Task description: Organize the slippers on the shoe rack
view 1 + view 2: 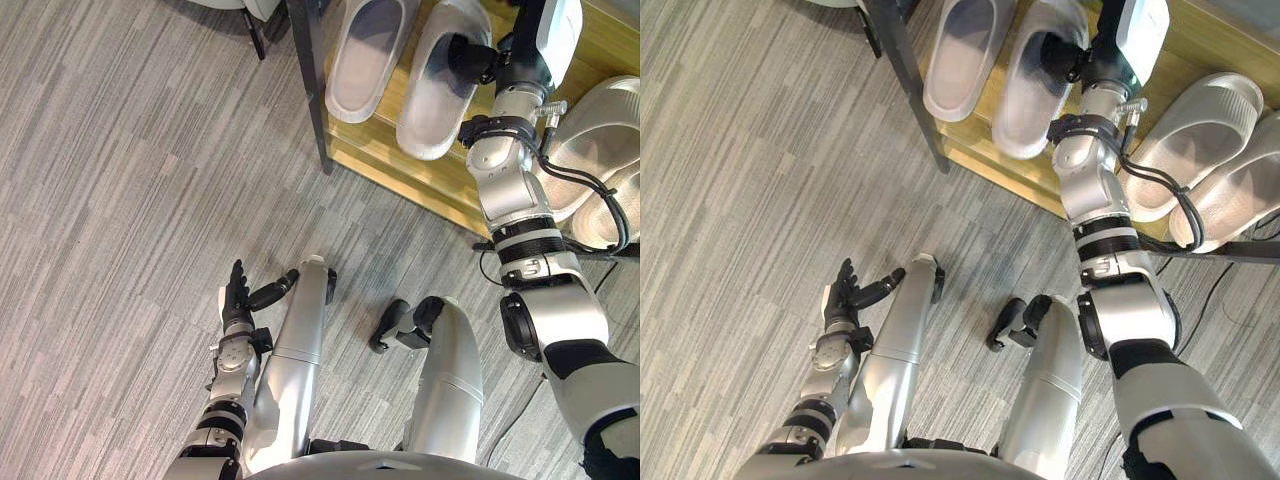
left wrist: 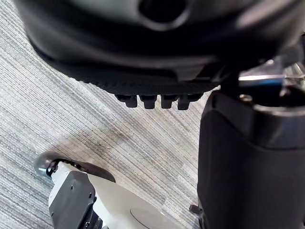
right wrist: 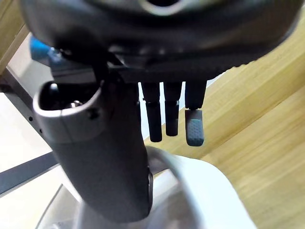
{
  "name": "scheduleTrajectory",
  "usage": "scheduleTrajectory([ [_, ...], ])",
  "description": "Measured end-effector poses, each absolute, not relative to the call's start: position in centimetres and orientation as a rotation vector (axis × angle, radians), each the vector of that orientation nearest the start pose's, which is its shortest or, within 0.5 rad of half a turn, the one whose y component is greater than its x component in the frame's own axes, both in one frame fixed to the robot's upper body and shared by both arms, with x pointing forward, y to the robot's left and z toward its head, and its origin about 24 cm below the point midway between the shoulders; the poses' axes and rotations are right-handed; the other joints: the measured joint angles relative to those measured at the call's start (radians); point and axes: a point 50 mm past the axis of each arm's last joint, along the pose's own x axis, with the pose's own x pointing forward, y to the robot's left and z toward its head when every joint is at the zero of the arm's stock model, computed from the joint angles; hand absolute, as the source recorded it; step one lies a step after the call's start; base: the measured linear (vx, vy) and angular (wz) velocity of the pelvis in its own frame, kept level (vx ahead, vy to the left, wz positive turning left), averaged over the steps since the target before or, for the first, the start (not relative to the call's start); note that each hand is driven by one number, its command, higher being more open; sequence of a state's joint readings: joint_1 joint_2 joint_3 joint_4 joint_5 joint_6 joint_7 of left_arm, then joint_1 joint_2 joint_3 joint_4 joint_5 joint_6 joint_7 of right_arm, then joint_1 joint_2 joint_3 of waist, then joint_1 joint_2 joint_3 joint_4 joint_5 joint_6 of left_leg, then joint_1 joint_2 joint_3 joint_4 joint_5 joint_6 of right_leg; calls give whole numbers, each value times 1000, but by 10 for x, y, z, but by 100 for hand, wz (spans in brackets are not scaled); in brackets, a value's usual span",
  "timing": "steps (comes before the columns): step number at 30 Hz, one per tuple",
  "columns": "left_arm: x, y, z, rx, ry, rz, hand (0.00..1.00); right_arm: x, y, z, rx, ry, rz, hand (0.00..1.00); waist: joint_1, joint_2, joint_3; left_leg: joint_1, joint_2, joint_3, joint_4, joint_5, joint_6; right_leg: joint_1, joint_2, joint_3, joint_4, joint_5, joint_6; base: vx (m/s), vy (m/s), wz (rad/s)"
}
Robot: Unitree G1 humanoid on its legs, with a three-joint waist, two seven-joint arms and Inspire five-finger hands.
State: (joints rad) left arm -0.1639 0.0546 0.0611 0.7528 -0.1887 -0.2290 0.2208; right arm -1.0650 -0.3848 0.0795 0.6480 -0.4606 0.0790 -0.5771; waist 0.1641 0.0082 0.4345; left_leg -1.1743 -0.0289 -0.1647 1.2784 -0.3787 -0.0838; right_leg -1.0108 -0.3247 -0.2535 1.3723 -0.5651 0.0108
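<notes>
Two pale grey slippers lie side by side on the wooden shoe rack (image 1: 400,165). My right hand (image 1: 468,55) is at the mouth of the right-hand slipper (image 1: 435,110). Its thumb (image 3: 95,167) reaches into the opening and its curled fingers (image 3: 167,121) come over the slipper's upper (image 3: 205,191). That slipper's heel end lies just short of the shelf's front edge. Its mate (image 1: 360,70) lies just to the left. My left hand (image 1: 237,295) hangs low over the floor, well away from the rack, with its fingers straight and nothing in it.
A second pair of pale slippers (image 1: 1200,130) lies further right on the same shelf. The rack's black post (image 1: 310,80) stands at its left end. A dark furniture leg (image 1: 255,35) stands on the grey striped floor (image 1: 120,200) beside it.
</notes>
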Motion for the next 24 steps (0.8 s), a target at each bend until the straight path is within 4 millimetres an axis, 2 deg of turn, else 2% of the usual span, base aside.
scheduleTrajectory([
  [5, 246, 184, -65, -102, 380, 328, 100, 390, -185, 279, -698, -594, -635, 100, 0, 0, -3, 0, 0, -6, 1, 3, -4, 4, 0, -6, 2, -1, -2, 0, 0, 0],
  [18, 243, 185, -70, -98, 407, 334, 100, 391, -185, 277, -659, -579, -623, 100, -1, 1, -15, 10, 3, -6, 0, 3, -6, 14, 2, -7, 2, -3, -5, 10, -5, 0],
  [22, 242, 186, -71, -99, 425, 336, 100, 388, -181, 272, -621, -584, -597, 100, -2, 1, -16, 18, 6, -4, -1, 3, -5, 19, 4, -5, 1, -3, -5, 0, 0, 0],
  [24, 241, 187, -73, -108, 438, 343, 100, 382, -172, 262, -572, -599, -566, 100, -4, 1, -18, 20, 9, -2, -1, 3, -5, 21, 7, -5, -1, -2, -5, 12, -6, -2],
])
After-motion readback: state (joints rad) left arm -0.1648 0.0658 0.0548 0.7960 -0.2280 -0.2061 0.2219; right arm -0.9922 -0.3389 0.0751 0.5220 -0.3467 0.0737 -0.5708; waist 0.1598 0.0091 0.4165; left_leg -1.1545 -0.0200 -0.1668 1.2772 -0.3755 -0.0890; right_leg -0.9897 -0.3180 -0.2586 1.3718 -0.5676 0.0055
